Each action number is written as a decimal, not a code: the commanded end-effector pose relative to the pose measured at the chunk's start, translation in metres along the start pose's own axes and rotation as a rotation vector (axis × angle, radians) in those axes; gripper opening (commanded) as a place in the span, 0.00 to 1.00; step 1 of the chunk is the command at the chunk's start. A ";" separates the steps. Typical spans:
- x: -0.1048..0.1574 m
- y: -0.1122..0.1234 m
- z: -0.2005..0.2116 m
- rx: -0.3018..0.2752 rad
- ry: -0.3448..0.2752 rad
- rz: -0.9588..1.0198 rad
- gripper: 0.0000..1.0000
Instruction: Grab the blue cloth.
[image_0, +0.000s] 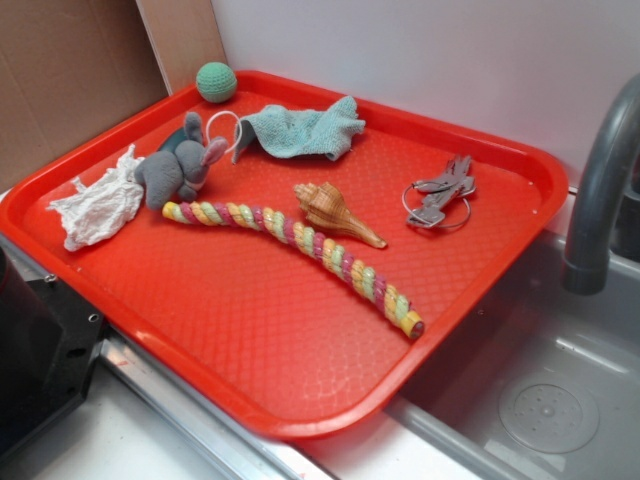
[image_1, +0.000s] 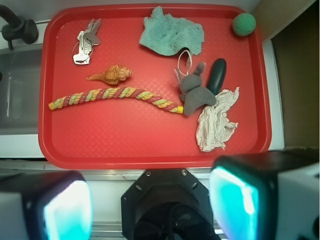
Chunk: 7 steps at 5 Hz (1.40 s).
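One blue cloth (image_0: 300, 131) lies crumpled on the red tray (image_0: 300, 350), close to the tray's far rim with one corner reaching onto it, its longer side running roughly along that rim. Taking the cloth as the landmark: the grey plush toy (image_0: 178, 166) sits just beside one end, its white loop (image_0: 222, 124) almost touching the cloth's edge; the white rag (image_0: 100, 208) lies beyond the toy, farther from the cloth. A small teal ball (image_0: 216, 82) rests on the tray corner nearest that same end, apart from the cloth. Toward the tray's middle, away from the cloth, come the seashell (image_0: 335, 212) and then the striped rope (image_0: 300, 242), stretched across the tray. The bunch of keys (image_0: 440, 192) lies well off the cloth's other end, toward the faucet (image_0: 600, 190).

In the wrist view the gripper (image_1: 150, 207) hangs over the tray's near edge, its two fingers (image_1: 67, 210) spread wide apart with nothing between them. The cloth (image_1: 172, 34) therefore lies straight ahead across the whole tray, slightly to the side of the toy. The coming move looks like a reach forward over the rope, then a descent on the cloth's bunched middle; pinching across its short width would likely gather fabric best. Straying toward the toy's loop is the risk.
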<state>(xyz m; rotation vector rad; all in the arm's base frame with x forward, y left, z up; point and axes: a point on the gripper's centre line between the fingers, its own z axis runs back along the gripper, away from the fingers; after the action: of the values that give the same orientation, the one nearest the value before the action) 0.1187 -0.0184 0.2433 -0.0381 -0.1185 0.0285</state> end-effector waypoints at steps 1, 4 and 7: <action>0.000 0.000 0.000 0.000 0.000 0.000 1.00; 0.127 0.085 -0.152 0.210 -0.055 0.009 1.00; 0.138 0.070 -0.202 0.166 -0.065 -0.132 1.00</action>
<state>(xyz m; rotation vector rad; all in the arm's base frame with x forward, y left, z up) 0.2717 0.0476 0.0473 0.1256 -0.1562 -0.0797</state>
